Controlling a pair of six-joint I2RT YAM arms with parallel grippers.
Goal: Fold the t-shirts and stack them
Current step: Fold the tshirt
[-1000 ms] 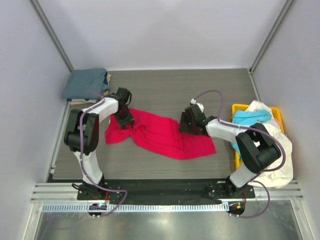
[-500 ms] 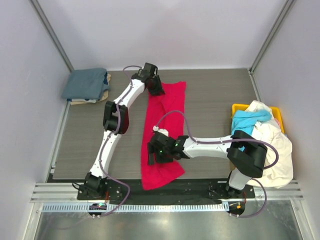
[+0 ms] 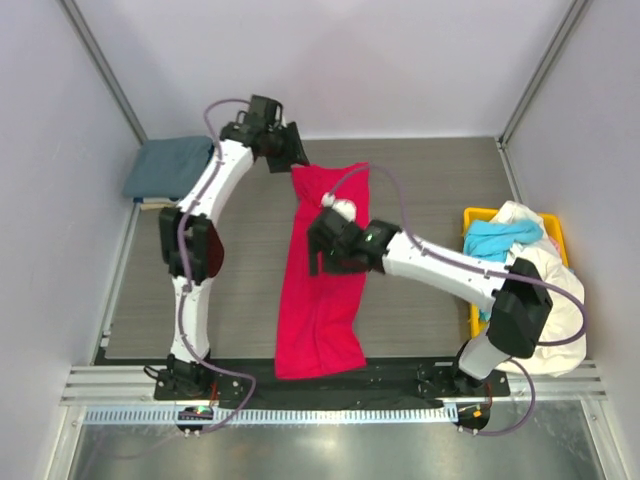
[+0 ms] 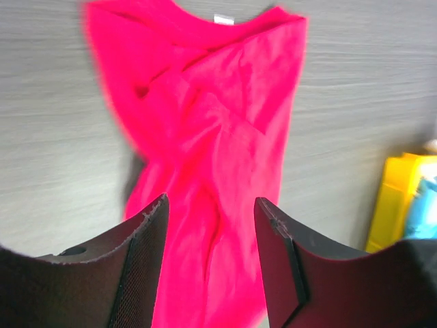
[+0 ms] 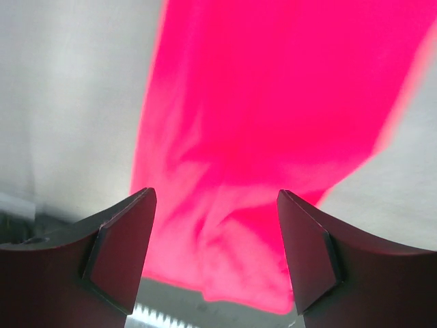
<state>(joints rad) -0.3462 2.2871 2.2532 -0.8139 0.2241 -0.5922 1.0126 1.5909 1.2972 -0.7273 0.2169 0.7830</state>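
Observation:
The bright red-pink t-shirt point(image 3: 322, 280) lies as a long, narrow strip from the far middle of the table to the near edge. It fills the left wrist view point(image 4: 225, 137) and the right wrist view point(image 5: 273, 102). My left gripper point(image 3: 296, 158) is open and empty, raised just beyond the shirt's far left corner. My right gripper point(image 3: 322, 258) is open and empty, hovering over the shirt's middle. A folded slate blue-grey shirt point(image 3: 172, 165) lies on a tan one point(image 3: 160, 203) at the far left. Cyan point(image 3: 495, 236) and cream-white point(image 3: 552, 290) shirts lie in a heap at the right.
A yellow plastic bin point(image 3: 478, 214) at the right edge holds the cyan and cream-white heap; it also shows in the left wrist view point(image 4: 389, 198). The red-pink shirt's near end reaches the black base rail point(image 3: 400, 372). Grey walls close in three sides.
The red-pink shirt went from lying crosswise to lengthwise. Since half a second ago, the left gripper has drawn back to the far left, and the right gripper has risen from the shirt's near part to its middle.

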